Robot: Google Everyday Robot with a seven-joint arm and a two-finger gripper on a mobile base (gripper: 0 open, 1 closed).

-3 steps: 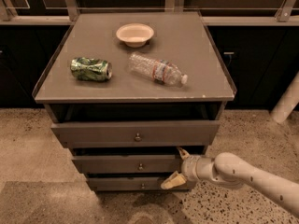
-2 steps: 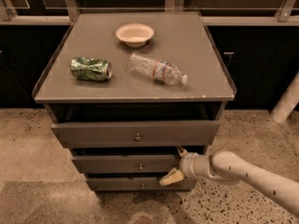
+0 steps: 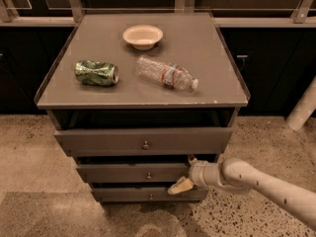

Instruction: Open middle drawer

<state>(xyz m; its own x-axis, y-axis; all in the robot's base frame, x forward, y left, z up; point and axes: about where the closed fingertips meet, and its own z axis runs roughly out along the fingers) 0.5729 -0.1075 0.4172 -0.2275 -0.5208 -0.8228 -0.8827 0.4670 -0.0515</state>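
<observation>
Speckled stone floor and dark cupboards around a grey cabinet top [image 3: 207,48], with a pale bowl [image 3: 142,36] at the far side, a crushed green can [image 3: 96,73] to the left and a plastic bottle [image 3: 165,74] lying right of it. Below, three stacked fronts: middle drawer [image 3: 123,173] second down, between the wider top drawer [image 3: 98,141] and the narrower bottom drawer [image 3: 128,195], small knob [image 3: 148,176] at its centre, untouched. Gripper [image 3: 184,173] at that front's right end, fingers [image 3: 178,185] spread and grasping nothing, one tip up by the top right corner, the tan one down by the lower edge. Since a second ago, crept slightly left and lower along the front; drawer itself not visibly further out. Probably hooking the panel's end rather than the knob, so the pull yet to begin. Some risk of slipping off the edge without firmer purchase.
</observation>
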